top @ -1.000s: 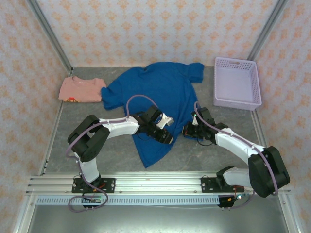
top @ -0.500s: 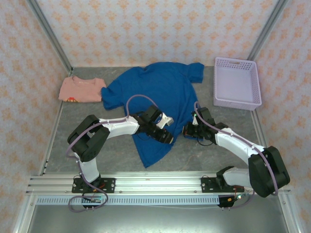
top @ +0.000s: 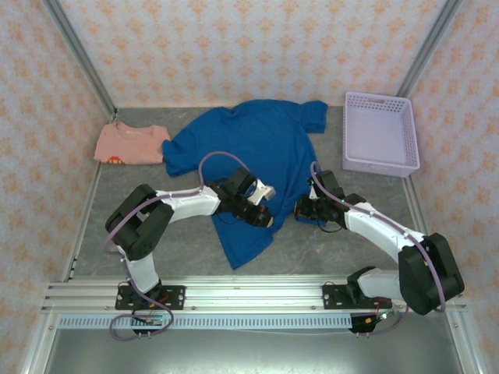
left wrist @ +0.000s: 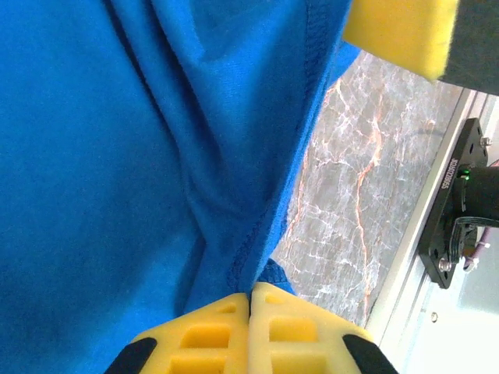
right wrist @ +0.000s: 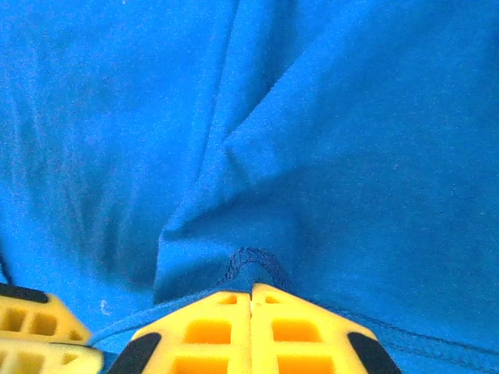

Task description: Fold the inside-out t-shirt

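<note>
The inside-out t-shirt (top: 249,152) is royal blue and lies spread over the middle of the grey table, its lower end drawn into a narrow tail toward the near edge. My left gripper (top: 269,220) is shut on the shirt's stitched hem (left wrist: 248,265) at the right side of that tail. My right gripper (top: 299,209) is shut on a small bunch of the hem (right wrist: 253,261) a little farther right. In the left wrist view a yellow pad (left wrist: 401,31) of the right gripper shows at the top right.
A folded salmon-pink shirt (top: 131,143) lies at the back left. A lavender basket (top: 380,132) stands at the back right. Patterned walls close in the table on three sides. The metal rail (top: 257,296) with both arm bases runs along the near edge.
My left gripper has closed on the shirt's hem and shifted slightly back and left. The right arm has hardly moved and stays shut on the cloth.
</note>
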You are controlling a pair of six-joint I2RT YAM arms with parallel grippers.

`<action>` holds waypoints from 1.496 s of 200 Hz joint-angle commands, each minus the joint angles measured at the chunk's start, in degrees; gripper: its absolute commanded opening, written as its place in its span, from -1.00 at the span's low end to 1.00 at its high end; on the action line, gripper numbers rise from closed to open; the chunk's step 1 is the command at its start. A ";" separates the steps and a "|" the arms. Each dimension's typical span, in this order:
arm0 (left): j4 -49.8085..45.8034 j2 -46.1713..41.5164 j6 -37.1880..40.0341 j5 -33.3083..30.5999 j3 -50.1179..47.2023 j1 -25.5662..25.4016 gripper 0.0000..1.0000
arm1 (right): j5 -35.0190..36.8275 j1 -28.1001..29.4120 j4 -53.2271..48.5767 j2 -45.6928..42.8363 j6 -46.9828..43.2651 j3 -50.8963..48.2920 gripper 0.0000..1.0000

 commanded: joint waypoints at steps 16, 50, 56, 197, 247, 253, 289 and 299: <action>6.35 -2.85 -1.80 8.79 -2.00 -0.26 -0.97 | 3.72 0.15 -3.58 1.94 -0.80 2.76 -1.00; 9.96 -5.41 -3.97 10.15 -3.15 -1.53 -1.00 | 4.26 0.15 -6.90 4.28 -1.26 5.42 -0.78; 10.52 -5.69 -4.95 8.99 -3.24 -1.43 -1.00 | 4.22 0.15 -8.07 4.33 -1.54 5.90 -0.67; 17.71 -4.11 -22.67 4.93 -4.21 1.32 -1.00 | -19.19 4.76 32.40 -7.87 3.15 -16.44 -0.04; 17.37 -3.84 -23.60 5.38 -3.91 2.01 -1.00 | -20.91 5.33 43.15 -1.40 3.18 -17.36 -0.23; 17.51 -3.92 -23.77 5.38 -3.96 2.09 -1.00 | -21.18 5.34 44.38 -0.75 3.31 -17.53 -0.27; 19.03 -3.63 -25.61 6.41 -4.19 3.34 -1.00 | -19.73 5.42 47.93 -0.61 3.18 -19.35 -0.64; 19.07 -3.75 -25.75 6.61 -4.14 3.58 -1.00 | -18.26 5.40 47.13 -1.40 2.53 -19.45 -0.79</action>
